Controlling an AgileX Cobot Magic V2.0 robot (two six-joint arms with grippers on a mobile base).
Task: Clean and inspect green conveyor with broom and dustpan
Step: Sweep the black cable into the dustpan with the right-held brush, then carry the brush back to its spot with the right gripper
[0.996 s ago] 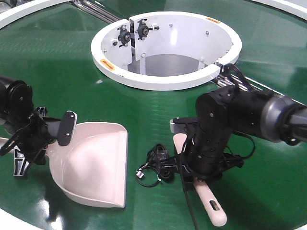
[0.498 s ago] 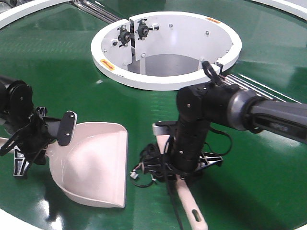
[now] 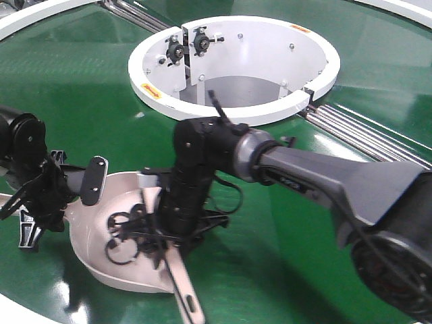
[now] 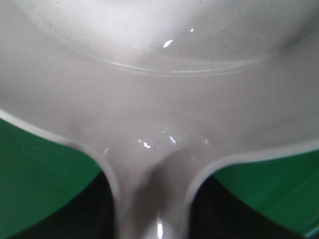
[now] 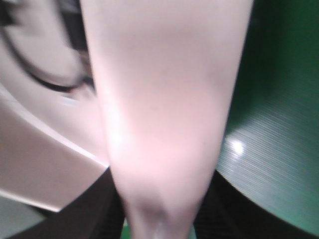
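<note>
R gripper (image 3: 178, 228), jaws clamped on broom (image 3: 187, 291) (long axis pointing bottom-centre), is hovering over dustpan (image 3: 101, 266) lower left, which L gripper (image 3: 42, 201) is clamping by its handle on green conveyor (image 3: 67, 101).

Black cable tangle (image 3: 127, 233), several loose loops, motion-blurred; lies inside the dustpan (image 3: 111, 270), on its floor.

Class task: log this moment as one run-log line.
left gripper shut on dustpan | right gripper shut on broom | black cable tangle in dustpan | dustpan on green conveyor
</note>
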